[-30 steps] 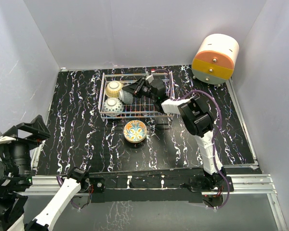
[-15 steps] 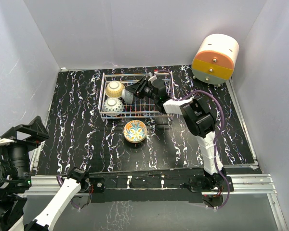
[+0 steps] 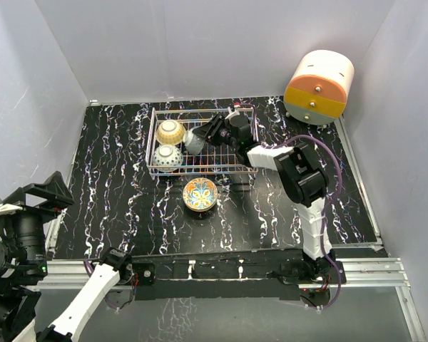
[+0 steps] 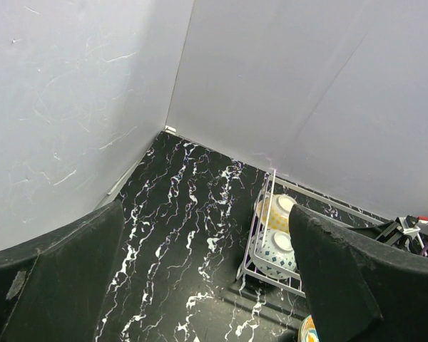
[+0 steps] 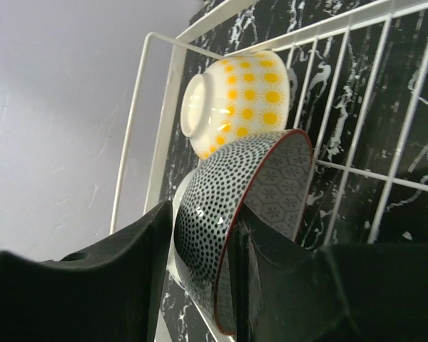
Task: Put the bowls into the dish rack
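Already the yellow bowl (image 3: pixel 170 131) and blue-dotted bowl (image 3: pixel 167 157) sit in the dish rack (image 3: pixel 208 161). The right tool (image 5: pixel 232 278) is letting go of the grey speckled bowl (image 5: pixel 221 192) in it. The floral bowl (image 3: pixel 200 193) waits on the counter (image 3: pixel 128 192). The left tool (image 4: pixel 207 278) gapes, idle.

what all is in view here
dish rack: 1, white wire, far middle of table
yellow-dotted bowl: 1, cream and yellow, rack's far left
blue-dotted bowl: 1, white and blue, rack's near left
grey speckled bowl: 1, dotted grey, tilted in rack, being released
floral bowl: 1, orange-blue, table before rack
drum cabinet: 1, cream and orange, far right corner
table: 1, black marbled, throughout
left hand: 1, black, open, near left
right hand: 1, black, opening around grey speckled bowl's rim
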Robot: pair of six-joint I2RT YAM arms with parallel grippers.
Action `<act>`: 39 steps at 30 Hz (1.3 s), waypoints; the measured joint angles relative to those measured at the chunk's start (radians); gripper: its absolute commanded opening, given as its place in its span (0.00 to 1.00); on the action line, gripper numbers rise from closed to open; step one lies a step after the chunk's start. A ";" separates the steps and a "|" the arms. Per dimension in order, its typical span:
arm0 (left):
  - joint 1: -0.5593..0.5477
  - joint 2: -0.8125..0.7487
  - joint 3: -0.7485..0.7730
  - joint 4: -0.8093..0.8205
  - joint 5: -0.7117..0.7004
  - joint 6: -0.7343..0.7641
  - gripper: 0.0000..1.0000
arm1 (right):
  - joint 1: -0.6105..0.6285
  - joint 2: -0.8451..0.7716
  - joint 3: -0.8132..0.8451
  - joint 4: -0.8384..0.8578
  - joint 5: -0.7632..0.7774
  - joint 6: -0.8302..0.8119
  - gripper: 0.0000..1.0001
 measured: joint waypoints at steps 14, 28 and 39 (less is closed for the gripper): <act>0.000 0.000 -0.019 0.007 0.008 0.000 0.97 | 0.000 -0.094 -0.034 -0.195 0.103 -0.109 0.65; 0.000 0.001 -0.036 0.014 0.019 -0.002 0.97 | -0.016 -0.135 -0.007 -0.407 0.162 -0.181 0.69; 0.000 0.001 -0.050 0.022 0.030 -0.009 0.97 | -0.017 -0.207 -0.005 -0.527 0.246 -0.279 0.97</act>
